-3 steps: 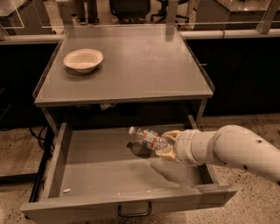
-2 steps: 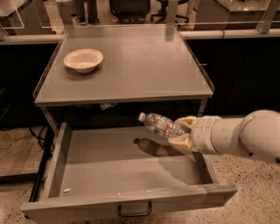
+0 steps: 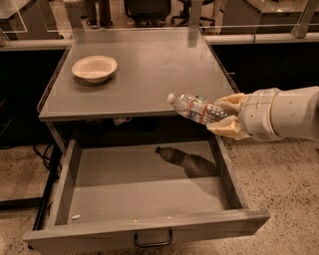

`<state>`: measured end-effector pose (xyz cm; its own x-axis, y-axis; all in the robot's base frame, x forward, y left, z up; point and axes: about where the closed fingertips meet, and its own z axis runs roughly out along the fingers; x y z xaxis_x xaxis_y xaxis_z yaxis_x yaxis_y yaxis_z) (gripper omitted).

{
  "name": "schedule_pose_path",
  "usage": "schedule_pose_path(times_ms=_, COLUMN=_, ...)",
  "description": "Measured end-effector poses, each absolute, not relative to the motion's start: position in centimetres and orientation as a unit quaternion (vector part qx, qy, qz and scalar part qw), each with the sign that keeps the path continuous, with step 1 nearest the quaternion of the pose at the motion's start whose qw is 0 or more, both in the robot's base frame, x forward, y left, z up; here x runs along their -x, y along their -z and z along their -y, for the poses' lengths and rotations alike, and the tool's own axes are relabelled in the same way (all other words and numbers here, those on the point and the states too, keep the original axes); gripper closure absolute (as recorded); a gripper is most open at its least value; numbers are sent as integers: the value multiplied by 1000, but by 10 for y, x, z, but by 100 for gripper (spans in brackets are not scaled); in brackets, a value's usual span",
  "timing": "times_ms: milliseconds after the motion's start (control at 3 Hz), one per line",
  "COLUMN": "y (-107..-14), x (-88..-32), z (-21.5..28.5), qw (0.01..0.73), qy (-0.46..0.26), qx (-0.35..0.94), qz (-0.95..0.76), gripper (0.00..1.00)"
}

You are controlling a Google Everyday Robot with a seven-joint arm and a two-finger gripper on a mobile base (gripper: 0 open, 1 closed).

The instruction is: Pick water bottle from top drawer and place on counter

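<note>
1. Behind the counter (image 3: pixel 149 74), the dim room shows dark cabinet fronts under a pale ledge, and the base of an office chair (image 3: pixel 145 10). Pale speckled floor (image 3: pixel 284 174) lies around the counter's foot.
2. The counter itself is a flat, square, matte grey metal top with thin raised side edges.
3. On the counter's left rear part sits 1 bowl (image 3: pixel 94 68), round, shallow and cream-coloured.
4. Below the counter's front edge the top drawer (image 3: pixel 144 187) stands pulled out. It is wide, shallow grey metal with a flat bottom, low sides and a dark loop handle (image 3: pixel 153 240) on its front. A few pale crumbs lie near its front wall.
5. At the counter's front right corner the water bottle (image 3: pixel 197 107) hangs in the air, tilted, with its white cap over the counter's front edge. It is clear ribbed plastic with a reddish label band, and the writing on the band cannot be read. Its shadow (image 3: pixel 187 160) falls on the drawer bottom.
6. Just right of that corner is the gripper (image 3: pixel 219 117). Its 2 cream fingers (image 3: pixel 230 102) are clamped on the bottle's base end, 1 above and 1 below, on a white cylindrical wrist.
</note>
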<state>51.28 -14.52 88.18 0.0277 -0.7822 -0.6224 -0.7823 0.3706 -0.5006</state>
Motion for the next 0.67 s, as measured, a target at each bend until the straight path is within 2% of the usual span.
schedule_pose_path(times_ms=667, y=-901, x=-588, z=112, qw=452, qy=-19, qx=624, qz=-637, gripper=100)
